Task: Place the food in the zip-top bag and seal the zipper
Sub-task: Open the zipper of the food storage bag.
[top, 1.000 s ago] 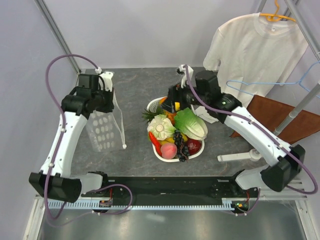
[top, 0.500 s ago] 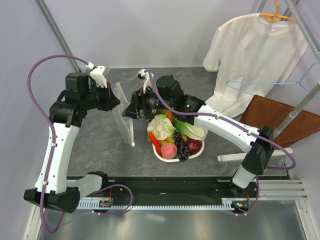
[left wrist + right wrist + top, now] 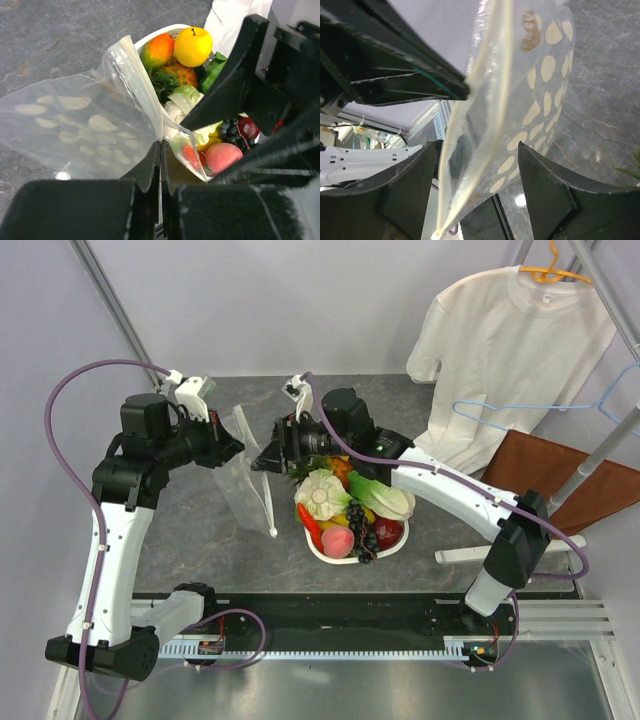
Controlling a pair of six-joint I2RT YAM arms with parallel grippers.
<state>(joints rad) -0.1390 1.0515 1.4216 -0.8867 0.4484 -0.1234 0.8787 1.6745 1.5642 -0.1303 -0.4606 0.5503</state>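
Up by the raised zip-top bag [image 3: 245, 490], right gripper [image 3: 268, 455] just swung over from the basket [image 3: 325, 552], fingers spread astride the zipper [image 3: 505, 50]. Left gripper [image 3: 232, 448] stays clamped on the rim; food [image 3: 350, 505] is still unbagged, so mouth-opening looks next.

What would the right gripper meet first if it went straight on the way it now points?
Most likely the bag: its zipper edge hangs between the open fingers of the right gripper, held up by the left gripper. Depth is hard to judge.
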